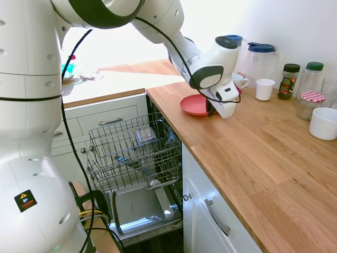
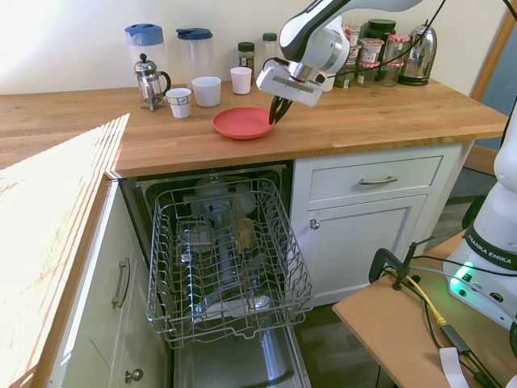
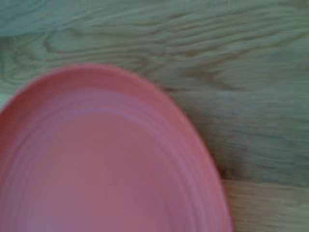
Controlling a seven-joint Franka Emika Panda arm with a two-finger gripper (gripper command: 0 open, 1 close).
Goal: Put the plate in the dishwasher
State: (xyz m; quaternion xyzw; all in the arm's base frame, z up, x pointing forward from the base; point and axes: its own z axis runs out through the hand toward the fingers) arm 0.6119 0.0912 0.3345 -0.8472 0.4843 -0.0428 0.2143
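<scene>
The small round coral-red plate (image 2: pixel 242 123) lies flat on the oiled wooden countertop (image 2: pixel 388 121), near its front edge and just above the open built-in dishwasher (image 2: pixel 226 267) set among white cabinets; the white robot gripper (image 2: pixel 278 111) has its dark fingertips at the plate's rim on the side nearest the arm, and in the second exterior view the two fingers look slightly spread, straddling or just meeting the rim; whether they already pinch it I cannot tell, since the first exterior view hides them behind the gripper body (image 1: pixel 221 79); the wrist view shows only the blurred red plate (image 3: pixel 106 159) on wood grain

The dishwasher's grey wire rack (image 2: pixel 230 259) is pulled out over the shiny steel inner door (image 1: pixel 139 208), with a few glassy items already sitting among its tines; behind the plate stand a white mug (image 2: pixel 207 90), a smaller white cup (image 2: pixel 241 79) and a glass French press (image 2: pixel 149 81)

The likely trouble: a shallow plate lying flat gives little rim to grip, so the fingers could skate off or push it along the smooth wood; a one-sided rim grip may let the plate pivot and droop once lifted, and slip out over the rack; on the way down it could strike the items already loaded or catch on the tines
</scene>
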